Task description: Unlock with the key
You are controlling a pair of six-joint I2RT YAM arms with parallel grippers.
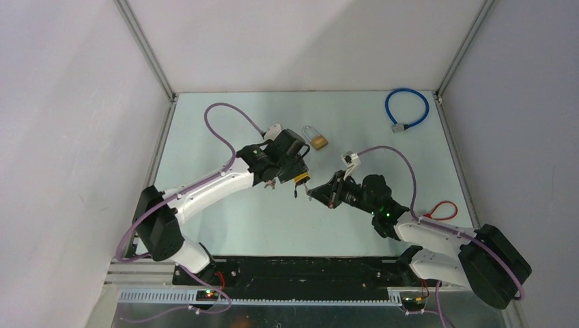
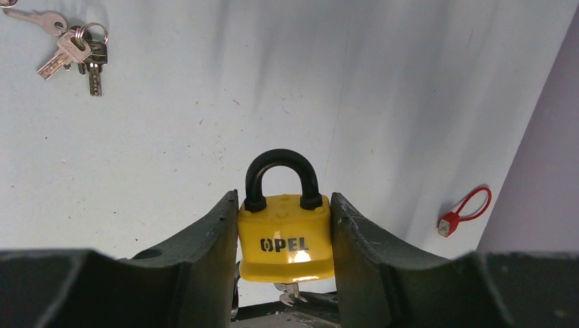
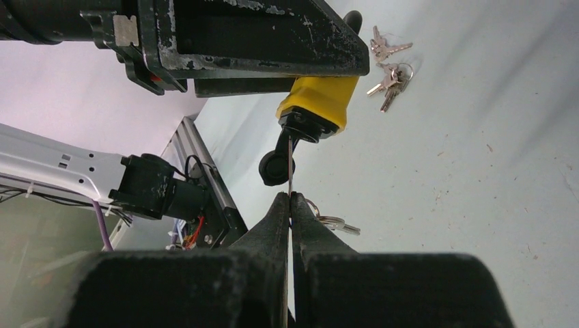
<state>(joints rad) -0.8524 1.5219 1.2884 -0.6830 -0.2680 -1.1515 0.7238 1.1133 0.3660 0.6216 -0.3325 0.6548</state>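
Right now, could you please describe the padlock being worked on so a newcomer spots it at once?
Over the middle of the table, the left claw clamps it. It is the yellow padlock with a black shackle; the brass padlock lies loose beyond.

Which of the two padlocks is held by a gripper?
The yellow padlock, clamped between the fingers of the left gripper; the brass padlock lies free on the table.

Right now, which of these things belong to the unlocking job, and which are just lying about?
In the job:
yellow padlock, in the left gripper
key, in the right gripper, tip at the yellow padlock's underside

Lying about:
spare keys
brass padlock
blue cable
red loop
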